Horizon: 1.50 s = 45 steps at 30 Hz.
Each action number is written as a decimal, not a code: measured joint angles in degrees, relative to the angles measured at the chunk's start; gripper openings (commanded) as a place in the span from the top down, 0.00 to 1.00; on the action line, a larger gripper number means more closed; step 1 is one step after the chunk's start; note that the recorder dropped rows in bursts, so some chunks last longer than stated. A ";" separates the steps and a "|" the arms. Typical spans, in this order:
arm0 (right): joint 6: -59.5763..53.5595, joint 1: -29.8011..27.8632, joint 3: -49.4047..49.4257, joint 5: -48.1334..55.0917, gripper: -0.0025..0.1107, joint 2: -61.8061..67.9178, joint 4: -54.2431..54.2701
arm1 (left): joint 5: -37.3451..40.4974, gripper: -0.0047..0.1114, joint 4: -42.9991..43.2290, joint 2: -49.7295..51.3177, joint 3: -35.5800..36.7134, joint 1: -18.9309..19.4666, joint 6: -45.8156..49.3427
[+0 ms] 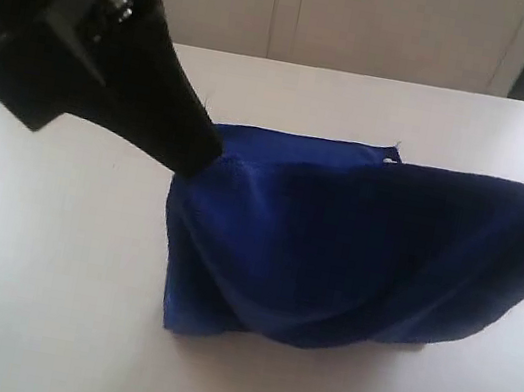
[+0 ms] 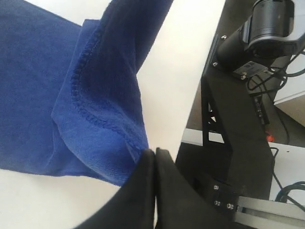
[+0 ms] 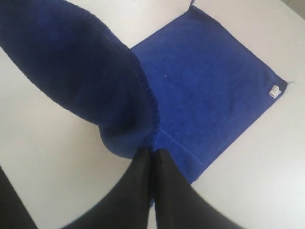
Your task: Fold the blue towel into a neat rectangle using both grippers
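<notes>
Royal-blue soft microfibre towel (image 1: 334, 249) sat near the middle of the white flat surface (image 1: 29, 307), partly lifted. One side was held up btwn both arms, sagging in a tent-like drape, while the far part lay flat.

Black narrow-fingered left gripper (image 2: 155, 152) was closed, fingers pressed together, pinching the towel at its stitched hem by a corner. In ext. view it met the towel's upper left end.

Black narrow-fingered right gripper (image 3: 151, 151) was also closed, clamped on a bunched bit of the towel's hem. In ext. view only a dark sliver of it showed at the right frame edge, w/ cloth stretched up to it.

Edges: the flat layer's far edge ran straight, w/ a small white tag (image 3: 274, 90) at one corner, lying on the surface. The lower fold at near left drooped and touched the surface.

Room: bare surface showed left of and in front of the towel in ext. view. A strip also showed behind it, up to the surface's far edge, where pale wall panels (image 1: 374, 23) stood. In left wrist view a black metal frame (image 2: 224, 124) w/ looping cables stood just beyond the surface's side edge.
</notes>
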 measured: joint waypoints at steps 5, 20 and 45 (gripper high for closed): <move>0.39 0.00 0.00 0.05 0.98 -4.07 0.03 | 0.00 0.96 -1.59 -1.28 0.00 0.00 -0.25; 0.75 0.00 3.72 0.14 0.98 -5.50 -0.28 | 0.00 0.96 0.86 -1.49 8.08 0.00 -1.07; -0.03 0.00 7.99 -17.53 0.98 10.63 -3.68 | -18.44 0.96 24.35 1.11 13.36 0.00 -5.72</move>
